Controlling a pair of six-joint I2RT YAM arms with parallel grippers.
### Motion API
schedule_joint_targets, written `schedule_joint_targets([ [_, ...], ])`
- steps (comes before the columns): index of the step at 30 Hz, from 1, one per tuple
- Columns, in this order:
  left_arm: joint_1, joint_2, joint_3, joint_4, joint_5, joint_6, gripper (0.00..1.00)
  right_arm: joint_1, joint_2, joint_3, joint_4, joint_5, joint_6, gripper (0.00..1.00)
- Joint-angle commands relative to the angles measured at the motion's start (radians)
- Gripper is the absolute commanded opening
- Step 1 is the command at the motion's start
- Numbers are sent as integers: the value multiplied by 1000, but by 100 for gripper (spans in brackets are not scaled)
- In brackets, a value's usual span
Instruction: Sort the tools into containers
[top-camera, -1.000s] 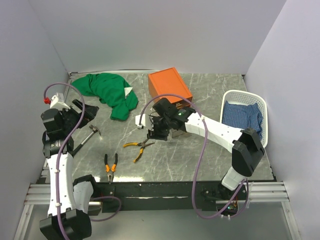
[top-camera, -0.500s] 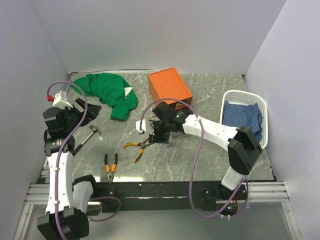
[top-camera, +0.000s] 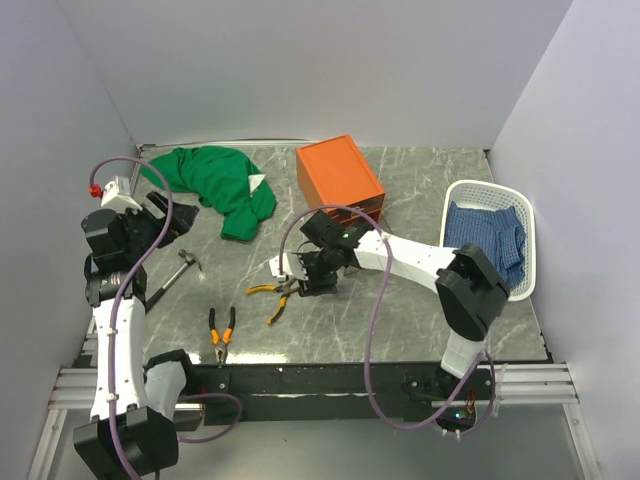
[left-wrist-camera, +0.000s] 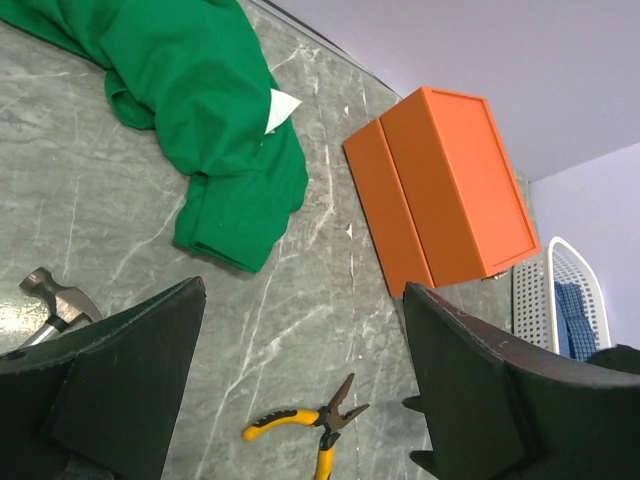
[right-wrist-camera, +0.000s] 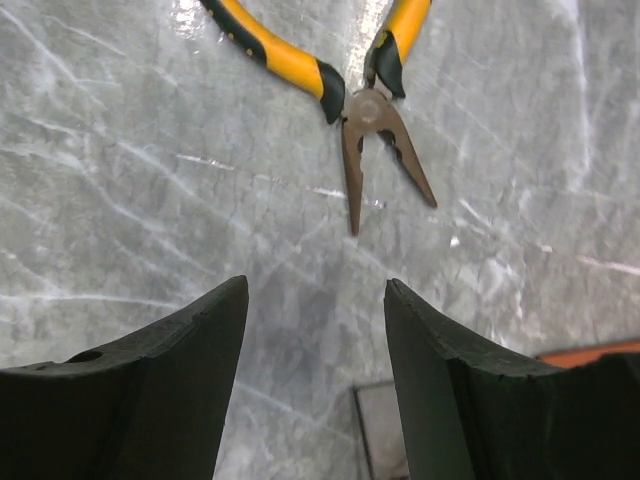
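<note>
Right tool (right-wrist-camera: 315, 290): fingers (right-wrist-camera: 190, 345) partly open, nothing between them, nothing touched. It hangs low over the desk (top-camera: 400, 300), just beside the yellow pliers (right-wrist-camera: 370, 110). In the right wrist view the pliers' nose points toward the gap between the fingers, but stops short of it.

Yellow pliers: flat on the desk, nose slightly parted, handles splayed, clear of every other item. They lie in front of the box (top-camera: 338, 172), near the middle of the desk.

Left tool (left-wrist-camera: 303, 290): fingers set wide apart, empty, raised above the left side of the desk and in contact with nothing.

Hammer (top-camera: 178, 270): flat on the desk at the left, below the left tool. Its head shows at the lower left edge of the left wrist view.

Orange pliers (top-camera: 220, 335): flat on the desk near the front edge, well apart from both tools.

Box: orange, standing at the rear centre of the desk. Whether its drawers are open cannot be told.

Green cloth (top-camera: 215, 180): crumpled at the rear left, beside the box.

Basket (top-camera: 480, 185): white, at the right edge, with a blue cloth (top-camera: 485, 232) inside
</note>
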Motion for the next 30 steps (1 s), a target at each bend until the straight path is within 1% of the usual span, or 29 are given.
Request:
schedule_joint_targets([
  [1,9,7,40,41,22,16,87,8,63,83,22,-44,-48,64],
  [7,20,8,40,29,19,22,87,22,112,121,41,-74,-63,64],
  [16,52,7,51,11,18,29,87,57,211,184,60,-76,-80,65],
  [25,94,12,72,4,18,22,86,73,315,254,29,-32,-78,65],
  [26,97,12,74,4,18,20,86,73,333,262,0,-28,-78,63],
  [28,100,13,74,9,21,14,86,73,346,281,-31,-18,-78,57],
  [29,101,16,75,12,21,13,86,73,353,282,-50,-18,-78,52],
  [30,101,18,75,12,24,10,86,73,353,279,-52,-18,-72,44],
])
